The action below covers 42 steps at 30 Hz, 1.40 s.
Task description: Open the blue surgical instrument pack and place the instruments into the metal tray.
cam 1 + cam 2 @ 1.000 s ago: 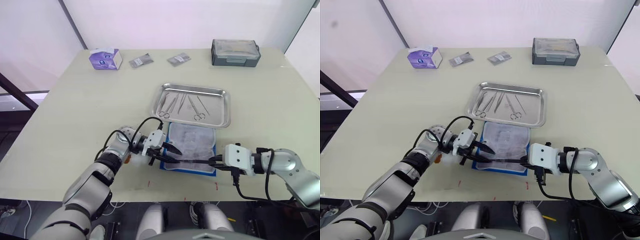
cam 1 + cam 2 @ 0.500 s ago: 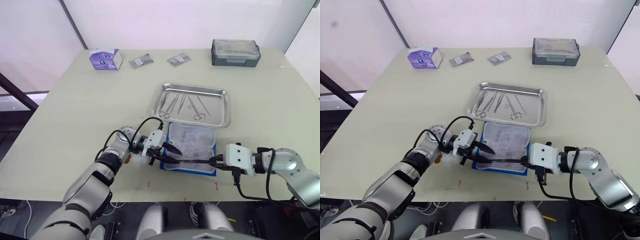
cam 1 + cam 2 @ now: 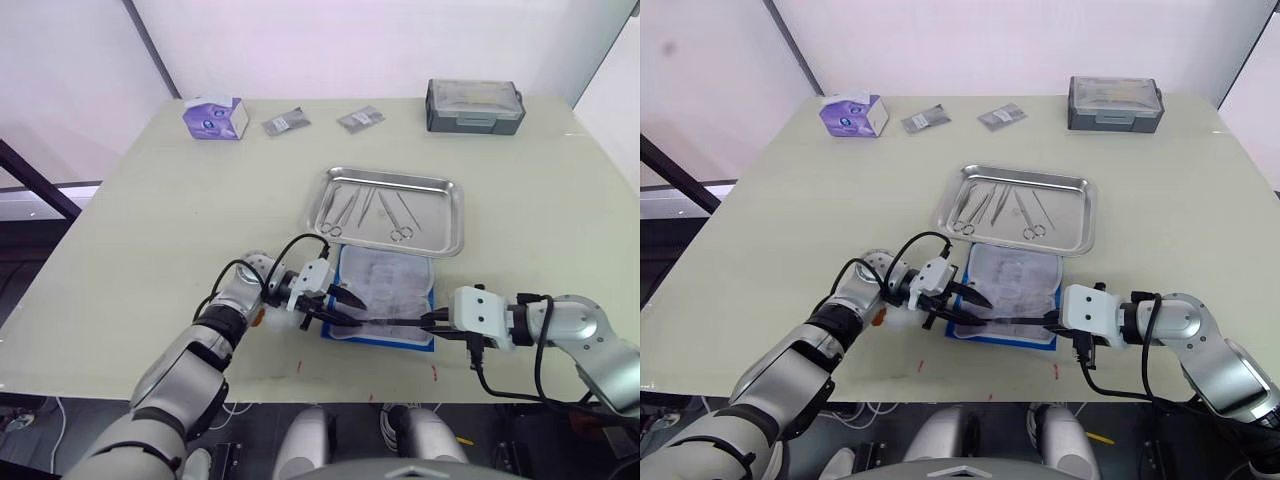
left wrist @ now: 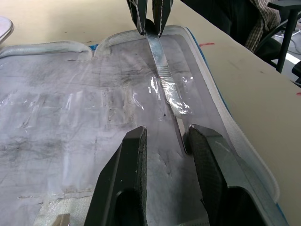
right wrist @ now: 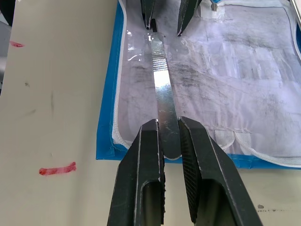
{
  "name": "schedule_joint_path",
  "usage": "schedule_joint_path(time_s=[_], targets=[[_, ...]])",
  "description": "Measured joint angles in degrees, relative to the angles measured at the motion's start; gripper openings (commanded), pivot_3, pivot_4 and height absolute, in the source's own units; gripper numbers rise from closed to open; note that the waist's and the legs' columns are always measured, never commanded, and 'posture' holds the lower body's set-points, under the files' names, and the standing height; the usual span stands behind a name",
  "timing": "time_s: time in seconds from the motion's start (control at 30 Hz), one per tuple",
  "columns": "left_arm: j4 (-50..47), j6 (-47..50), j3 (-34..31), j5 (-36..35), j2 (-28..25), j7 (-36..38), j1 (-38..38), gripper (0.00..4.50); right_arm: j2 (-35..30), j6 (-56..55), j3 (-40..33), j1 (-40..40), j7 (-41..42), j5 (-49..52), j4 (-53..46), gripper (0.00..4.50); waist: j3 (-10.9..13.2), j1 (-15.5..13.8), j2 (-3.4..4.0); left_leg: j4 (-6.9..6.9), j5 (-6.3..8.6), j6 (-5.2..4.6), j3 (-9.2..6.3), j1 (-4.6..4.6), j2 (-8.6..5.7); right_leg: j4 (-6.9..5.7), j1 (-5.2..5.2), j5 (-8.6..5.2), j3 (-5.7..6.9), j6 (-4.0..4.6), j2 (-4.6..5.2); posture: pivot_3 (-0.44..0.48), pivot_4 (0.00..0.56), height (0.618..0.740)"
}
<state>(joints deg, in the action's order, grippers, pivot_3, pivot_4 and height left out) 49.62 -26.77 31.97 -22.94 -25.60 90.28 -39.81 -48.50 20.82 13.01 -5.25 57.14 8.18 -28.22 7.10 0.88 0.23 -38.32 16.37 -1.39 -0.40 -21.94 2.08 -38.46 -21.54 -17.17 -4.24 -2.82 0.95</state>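
blue surgical instrument pack (image 3: 383,299) unfolded at table edge, right hand (image 5: 170,123) pinching flat instrument (image 5: 161,84), left hand (image 4: 165,136) spread

Head stereo pair looking down over table (image 3: 150,200), wrist cameras close, facing across open pack (image 5: 225,70)

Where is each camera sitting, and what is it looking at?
Head cameras (both eyes): on the robot's head, looking down at the beige table, shiny steel tray and both arms.
Left wrist: on the left arm, looking along the open left gripper over the opened blue instrument pack.
Right wrist: on the right arm, right gripper shut on the flat silver instrument.
Both wrist views share that instrument.
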Motion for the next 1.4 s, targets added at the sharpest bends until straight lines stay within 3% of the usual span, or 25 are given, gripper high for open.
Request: schedule_joint_path(time_s=[0.47, 0.57, 0.63, 0.67, 1.4], targets=[[0.96, -1.39, -1.50, 1.69, 1.16, 0.04, -0.05, 1.51, -0.02, -0.97, -0.29, 0.44, 0.04, -0.39, 0.04, 0.00, -0.03, -0.13, 0.04, 0.00, 0.00, 0.00, 0.02, 0.00, -0.01, 0.02, 0.02, 0.00, 0.00, 0.00, 0.00, 0.000, 0.150, 0.738], [0.95, -1.28, -1.75, 1.83, 1.18, 0.04, -0.03, 2.24, -0.02, -1.03, -0.29, 0.46, 0.04, -0.42, 0.04, 0.00, -0.03, -0.13, 0.05, 0.00, 0.00, 0.00, 0.02, 0.00, -0.01, 0.02, 0.02, 0.00, 0.00, 0.00, 0.00, 0.000, 0.150, 0.738], [1.18, -1.52, -2.56, 2.44, 1.62, 0.03, 0.00, 3.07, -0.02, -1.03, -0.29, 0.53, 0.04, -0.42, 0.04, 0.00, -0.03, -0.13, 0.04, 0.00, 0.00, 0.00, 0.02, 0.00, -0.01, 0.02, 0.02, 0.00, 0.01, 0.00, 0.00, 0.000, 0.150, 0.738], [1.44, -1.71, -2.84, 2.59, 1.84, 0.03, 0.00, 3.11, -0.02, -1.03, -0.29, 0.62, 0.04, -0.42, 0.04, 0.00, -0.03, -0.14, 0.04, 0.00, 0.00, 0.00, 0.02, 0.00, -0.01, 0.02, 0.02, 0.00, 0.01, 0.00, 0.00, 0.000, 0.150, 0.738], [1.86, -2.27, -3.58, 3.17, 1.68, 0.03, 0.05, 3.11, -0.60, -1.03, -0.70, 0.88, 0.16, -0.21, -0.21, 0.00, -0.05, -0.17, 0.08, 0.00, 0.00, 0.00, 0.02, 0.00, -0.01, 0.03, 0.02, 0.00, 0.01, 0.00, 0.00, 0.000, 0.150, 0.738]])
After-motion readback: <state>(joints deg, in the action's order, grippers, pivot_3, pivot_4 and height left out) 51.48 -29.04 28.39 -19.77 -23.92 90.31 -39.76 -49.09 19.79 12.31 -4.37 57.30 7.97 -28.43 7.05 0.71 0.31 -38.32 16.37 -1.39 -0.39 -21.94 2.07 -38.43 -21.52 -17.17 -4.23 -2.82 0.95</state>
